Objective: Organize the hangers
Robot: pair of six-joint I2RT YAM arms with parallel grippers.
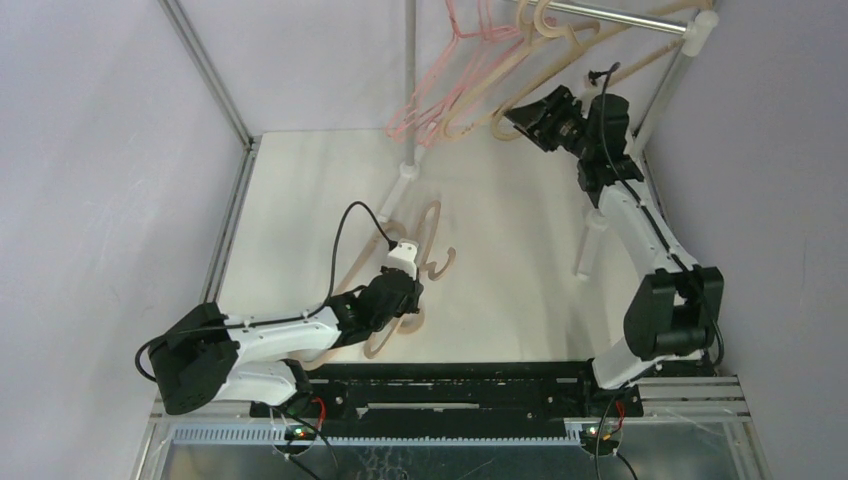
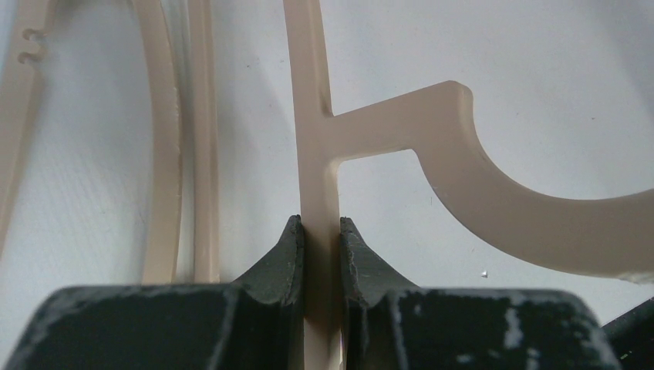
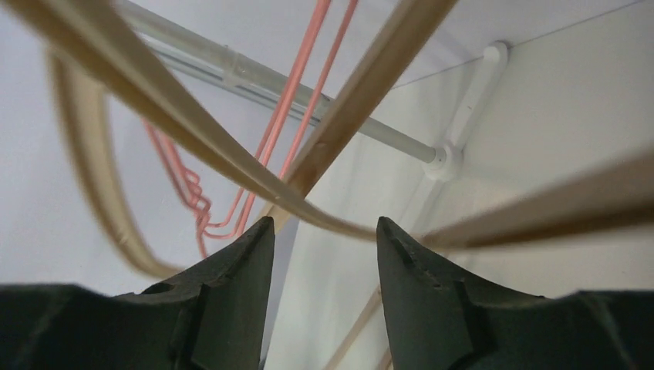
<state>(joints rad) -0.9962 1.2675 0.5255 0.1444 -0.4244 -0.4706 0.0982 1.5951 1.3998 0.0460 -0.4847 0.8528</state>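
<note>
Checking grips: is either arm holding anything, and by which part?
Left gripper clamps a beige hanger by its straight bar beside the hook. Right gripper is open, holding nothing.

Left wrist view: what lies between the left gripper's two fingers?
The straight stem of a beige hanger, with both fingers of the left gripper touching it; the left wrist view shows this.

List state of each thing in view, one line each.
Left gripper, jaws shut on held beige hanger.
Held beige hanger, raised above table.
Loose beige hanger, lying on table, ungripped.
Right gripper, jaws open, at hung beige hangers.
Hung beige hangers, hanging on rail.
Pink hangers, hanging on rail.
</note>
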